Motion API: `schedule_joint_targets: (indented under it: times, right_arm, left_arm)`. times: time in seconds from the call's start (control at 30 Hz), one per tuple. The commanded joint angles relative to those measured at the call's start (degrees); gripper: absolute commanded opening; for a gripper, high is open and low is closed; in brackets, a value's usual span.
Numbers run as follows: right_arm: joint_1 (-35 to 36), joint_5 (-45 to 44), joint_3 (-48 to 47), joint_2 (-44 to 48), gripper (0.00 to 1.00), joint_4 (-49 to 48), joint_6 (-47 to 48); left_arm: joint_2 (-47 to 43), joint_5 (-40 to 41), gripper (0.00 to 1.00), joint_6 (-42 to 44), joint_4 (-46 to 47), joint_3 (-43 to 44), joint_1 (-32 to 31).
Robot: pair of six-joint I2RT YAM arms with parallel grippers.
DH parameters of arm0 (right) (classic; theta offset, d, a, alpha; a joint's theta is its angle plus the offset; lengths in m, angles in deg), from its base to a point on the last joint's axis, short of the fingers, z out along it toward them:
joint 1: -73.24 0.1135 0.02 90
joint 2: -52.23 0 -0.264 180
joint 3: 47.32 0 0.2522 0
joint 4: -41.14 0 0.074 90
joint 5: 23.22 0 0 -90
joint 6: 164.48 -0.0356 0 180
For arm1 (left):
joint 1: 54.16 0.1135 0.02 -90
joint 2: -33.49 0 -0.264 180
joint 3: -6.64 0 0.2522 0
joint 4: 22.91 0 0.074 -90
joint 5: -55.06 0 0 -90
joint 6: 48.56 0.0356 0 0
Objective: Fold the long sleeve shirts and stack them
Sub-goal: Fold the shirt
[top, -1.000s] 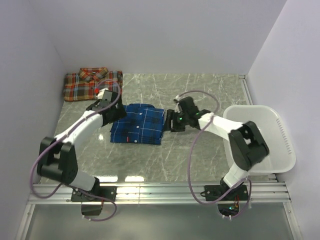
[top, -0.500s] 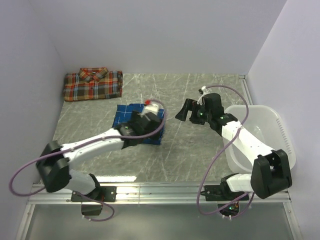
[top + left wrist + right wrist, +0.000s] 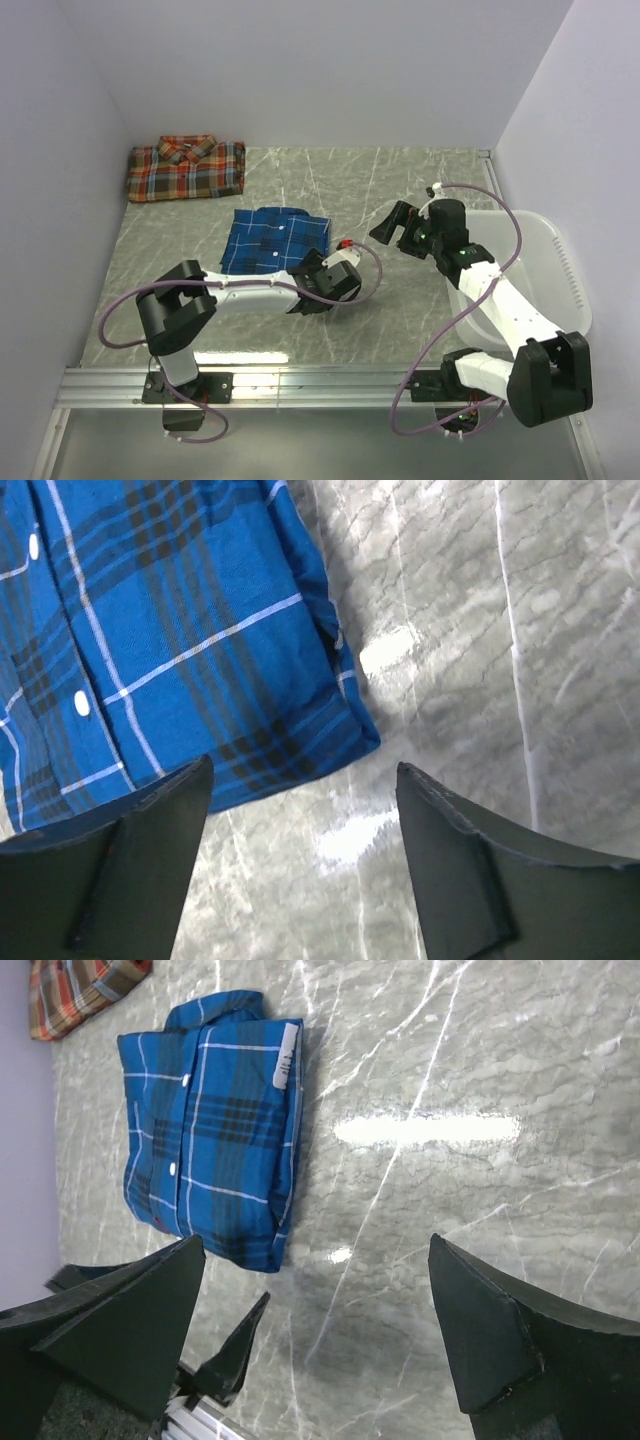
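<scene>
The royal blue plaid shirt (image 3: pixel 275 240) lies folded flat mid-table, buttons and a white label showing (image 3: pixel 215 1125). The red-orange plaid shirt (image 3: pixel 187 168) lies folded at the back left corner (image 3: pixel 80 990). My left gripper (image 3: pixel 315 290) hovers low just off the blue shirt's near right corner (image 3: pixel 170 630); it is open (image 3: pixel 302 780) with only bare table between its fingers. My right gripper (image 3: pixel 385 228) is raised to the right of the blue shirt, open wide (image 3: pixel 312 1250) and empty. Neither gripper touches cloth.
A white plastic basket (image 3: pixel 540 300) stands at the right edge, under the right arm's elbow. Walls close the table at the back and both sides. The left gripper's finger (image 3: pixel 235 1355) shows in the right wrist view.
The left arm swung from the blue shirt's far left side across to its near right corner. The right gripper pulled back to the right, rose and opened wide. The blue shirt stays folded.
</scene>
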Motion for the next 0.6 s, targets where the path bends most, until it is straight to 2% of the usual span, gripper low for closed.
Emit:
schedule_joint_targets:
  times: [0.0, 0.07, 0.33, 0.43, 0.53, 0.57]
  right_arm:
    - [-1.2, 0.3, 0.5, 1.2, 1.0, -3.0, -1.4]
    - [-1.4, 1.5, 0.8, 0.8, 1.0, -3.5, -1.7]
    - [-2.1, 3.5, 1.5, 0.2, 0.99, -5.3, -2.7]
    - [-2.2, 4.6, 1.7, -0.8, 0.99, -6.1, -3.1]
    - [-2.2, 6.1, 2.5, -2.3, 0.98, -8.4, -4.4]
    - [-2.2, 6.8, 3.1, -2.9, 0.98, -9.1, -5.0]
  left_arm:
    - [2.1, 2.2, 0.78, 2.1, 3.2, 1.6, -0.1]
    - [3.4, 2.0, 0.72, 2.6, 3.9, 1.5, 0.0]
    - [7.6, 3.7, 0.67, 3.1, 4.9, 1.3, 0.0]
    - [8.9, 5.4, 0.62, 2.6, 4.9, 1.5, 0.0]
    - [9.2, 6.3, 0.48, 2.0, 5.1, 1.8, 0.0]
    - [9.0, 6.4, 0.36, 1.9, 5.3, 1.5, 0.0]
